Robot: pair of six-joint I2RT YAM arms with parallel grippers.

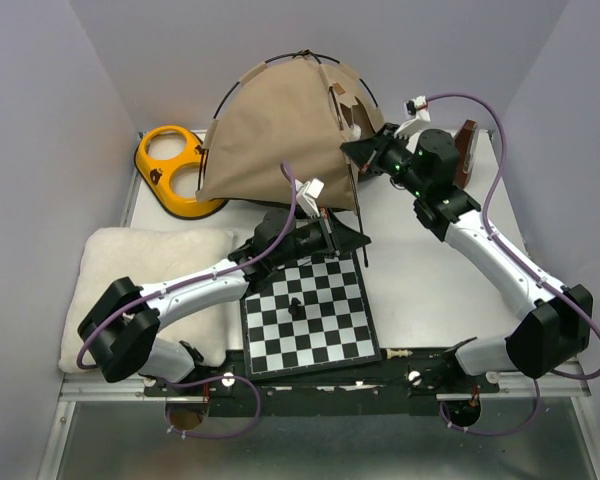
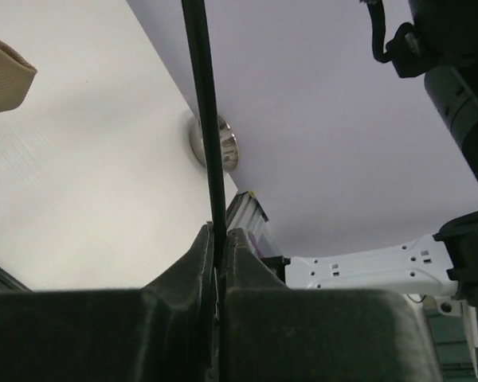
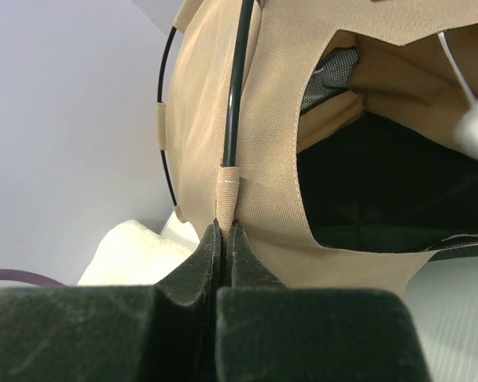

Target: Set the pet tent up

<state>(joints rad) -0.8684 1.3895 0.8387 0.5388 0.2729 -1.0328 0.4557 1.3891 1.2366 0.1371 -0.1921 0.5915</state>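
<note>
The left gripper [image 2: 217,235] clenches a black pole [image 2: 205,119]; the right gripper [image 3: 223,231] clamps the pet tent [image 3: 272,143] at its pole loop [image 3: 229,191]. If either slips, the bowed pole could whip free.

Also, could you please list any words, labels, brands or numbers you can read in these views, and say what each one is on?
No text can be read in any view.
Pet tent: any label on it is too small to read.
Chessboard: no letters or numbers show along its edges.
Yellow double bowl: no marking shows.
</note>
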